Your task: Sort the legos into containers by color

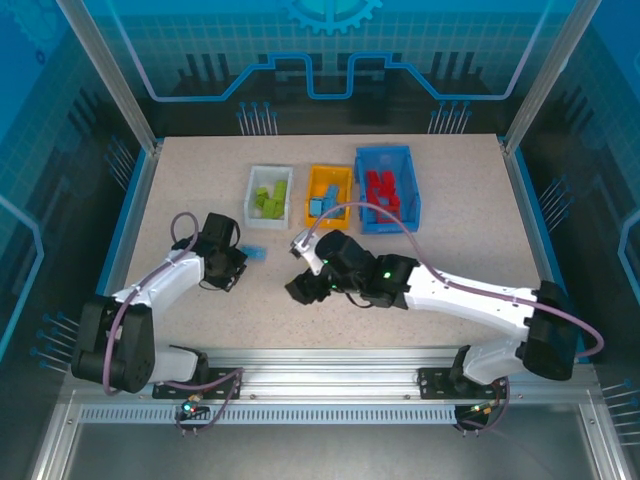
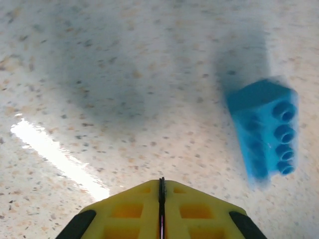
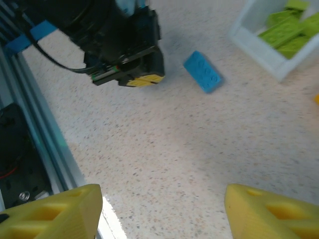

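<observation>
One light blue brick [image 2: 266, 132] lies loose on the desk [image 1: 450, 230], at about 2 o'clock from the left gripper [image 2: 161, 199], whose jaws are pressed together on nothing. The right gripper [image 3: 159, 209] hangs nearby, jaws apart and empty. To pick well, the left should spread its jaws, shift toward 2 o'clock, straddle the brick's narrow sides, then carry it to the orange bin [image 1: 335, 178], at 1 o'clock in the top view.

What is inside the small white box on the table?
Lime green Lego bricks lie piled inside the white bin, and no other colour shows among them. Whatever sits beneath the upper ones is covered, so an exact count cannot be given.
</observation>
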`<action>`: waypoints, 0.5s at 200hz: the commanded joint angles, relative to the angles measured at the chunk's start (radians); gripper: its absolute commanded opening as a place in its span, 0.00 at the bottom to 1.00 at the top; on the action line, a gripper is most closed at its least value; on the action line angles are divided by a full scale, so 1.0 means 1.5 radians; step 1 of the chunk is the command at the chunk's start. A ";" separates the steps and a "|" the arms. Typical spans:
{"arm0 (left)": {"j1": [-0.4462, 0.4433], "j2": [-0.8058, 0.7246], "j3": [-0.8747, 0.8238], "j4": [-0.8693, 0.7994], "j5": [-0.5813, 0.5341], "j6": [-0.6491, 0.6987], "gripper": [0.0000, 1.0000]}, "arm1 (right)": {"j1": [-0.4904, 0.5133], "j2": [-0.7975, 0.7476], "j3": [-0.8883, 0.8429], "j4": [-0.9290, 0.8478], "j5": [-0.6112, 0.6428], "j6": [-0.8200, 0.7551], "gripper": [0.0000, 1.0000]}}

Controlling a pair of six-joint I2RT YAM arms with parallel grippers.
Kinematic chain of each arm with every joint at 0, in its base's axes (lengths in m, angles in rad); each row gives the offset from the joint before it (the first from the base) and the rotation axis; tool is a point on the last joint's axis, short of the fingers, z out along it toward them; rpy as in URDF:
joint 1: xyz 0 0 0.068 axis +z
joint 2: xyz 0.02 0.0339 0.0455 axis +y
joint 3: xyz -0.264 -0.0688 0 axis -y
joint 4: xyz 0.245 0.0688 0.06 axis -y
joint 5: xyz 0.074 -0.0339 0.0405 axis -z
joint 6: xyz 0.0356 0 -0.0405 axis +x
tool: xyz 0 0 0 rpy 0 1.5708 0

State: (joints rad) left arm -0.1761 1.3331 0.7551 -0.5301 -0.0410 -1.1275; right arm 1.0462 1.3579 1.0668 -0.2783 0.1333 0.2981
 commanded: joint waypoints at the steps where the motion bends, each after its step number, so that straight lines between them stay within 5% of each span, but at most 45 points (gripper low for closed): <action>1: -0.031 -0.009 0.107 -0.005 -0.010 0.104 0.07 | -0.058 -0.078 -0.017 0.011 0.058 0.042 0.67; 51: -0.087 0.128 0.358 -0.106 -0.035 0.237 0.00 | -0.185 -0.151 -0.033 0.032 0.016 0.074 0.67; 72: -0.087 0.130 0.353 -0.126 -0.043 0.188 0.35 | -0.188 -0.143 -0.020 0.011 0.016 0.066 0.67; 100: -0.096 0.137 0.275 -0.055 0.008 0.081 0.57 | -0.187 -0.130 -0.042 0.026 0.006 0.079 0.67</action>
State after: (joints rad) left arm -0.3092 1.5154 1.2407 -0.6014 -0.0677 -0.8932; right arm 0.7692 1.1481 1.0264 -0.2531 0.1642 0.3897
